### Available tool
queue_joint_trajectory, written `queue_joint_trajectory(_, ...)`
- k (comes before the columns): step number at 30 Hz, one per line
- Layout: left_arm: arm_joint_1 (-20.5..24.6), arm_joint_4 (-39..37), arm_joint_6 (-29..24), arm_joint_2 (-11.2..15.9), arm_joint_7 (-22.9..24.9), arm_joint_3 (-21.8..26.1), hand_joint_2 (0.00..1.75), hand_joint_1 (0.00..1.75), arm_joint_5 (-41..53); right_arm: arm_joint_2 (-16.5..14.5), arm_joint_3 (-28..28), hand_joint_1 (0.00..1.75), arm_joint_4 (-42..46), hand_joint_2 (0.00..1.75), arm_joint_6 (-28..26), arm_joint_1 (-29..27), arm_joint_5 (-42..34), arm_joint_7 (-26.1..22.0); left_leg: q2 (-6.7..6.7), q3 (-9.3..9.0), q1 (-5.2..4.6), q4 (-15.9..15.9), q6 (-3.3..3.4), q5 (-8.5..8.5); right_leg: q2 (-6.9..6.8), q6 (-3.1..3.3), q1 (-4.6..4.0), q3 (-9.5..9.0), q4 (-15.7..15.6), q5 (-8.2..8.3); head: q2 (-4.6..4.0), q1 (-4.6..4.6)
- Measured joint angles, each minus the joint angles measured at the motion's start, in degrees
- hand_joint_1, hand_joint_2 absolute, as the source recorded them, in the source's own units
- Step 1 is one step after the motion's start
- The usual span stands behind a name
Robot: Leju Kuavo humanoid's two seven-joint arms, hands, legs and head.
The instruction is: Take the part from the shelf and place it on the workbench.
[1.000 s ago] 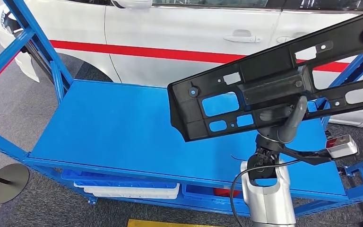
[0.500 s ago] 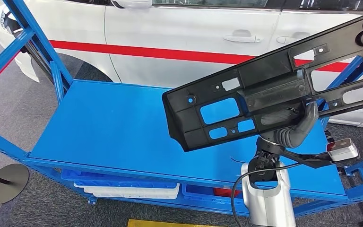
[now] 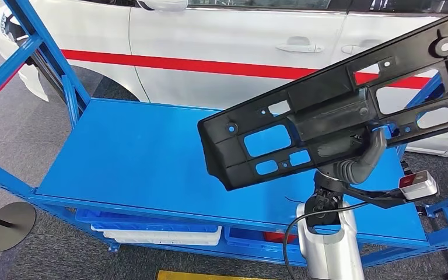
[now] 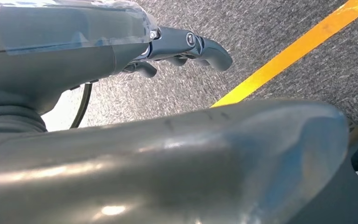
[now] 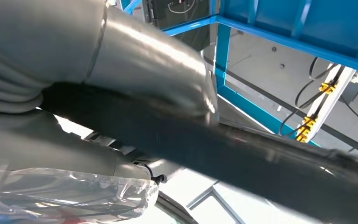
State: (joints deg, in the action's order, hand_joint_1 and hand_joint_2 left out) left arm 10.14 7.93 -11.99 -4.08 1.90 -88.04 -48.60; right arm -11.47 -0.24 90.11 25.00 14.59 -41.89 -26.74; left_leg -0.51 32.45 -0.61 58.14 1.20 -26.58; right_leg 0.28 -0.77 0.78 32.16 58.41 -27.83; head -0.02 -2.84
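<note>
- While the long black part (image 3: 338, 111) is held aloft above the blue shelf (image 3: 134, 157), it is tilted, its far end rising toward the upper right of the head view and its near end hanging over the middle of the shelf top.
- The part is gripped from beneath by the right hand (image 3: 364, 154), whose thick grey thumb is pressed up against the part's lower edge near its middle; the other fingers are hidden behind the part, so their lie cannot be told.
- In the right wrist view the dark bar of the part (image 5: 242, 163) is seen clamped between the grey thumb (image 5: 149, 60) and the rest of the hand, with blue frame bars behind it.
- No contact between the part and the shelf top is seen; the blue surface is visible through the part's cut-outs.
- The left hand (image 4: 182, 46) is seen over grey carpet (image 4: 279, 23) crossed by a yellow line (image 4: 298, 49); its dark fingers are stretched out open with nothing between them.
- A white car (image 3: 221, 41) with a red stripe is parked just behind the shelf.
- Blue and white trays (image 3: 157, 233) are stored on the lower level of the shelf.
- A round black base plate (image 3: 9, 224) is set on the floor beside the shelf's left corner.
</note>
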Motion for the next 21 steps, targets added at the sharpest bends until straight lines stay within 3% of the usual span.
queue_joint_trajectory(21, -0.44, 0.0, 0.46, 0.03, 0.02, -0.11, 0.0, 0.0, -0.49, -0.02, 0.35, 1.75, -0.7, 1.75, -1.98, 1.34, 1.73, 0.01, -0.01, 0.01, 0.0, 0.0, 0.0, 0.0, -0.01, 0.0, 0.0, -0.01, 0.0, 0.0, 0.0, 0.0)
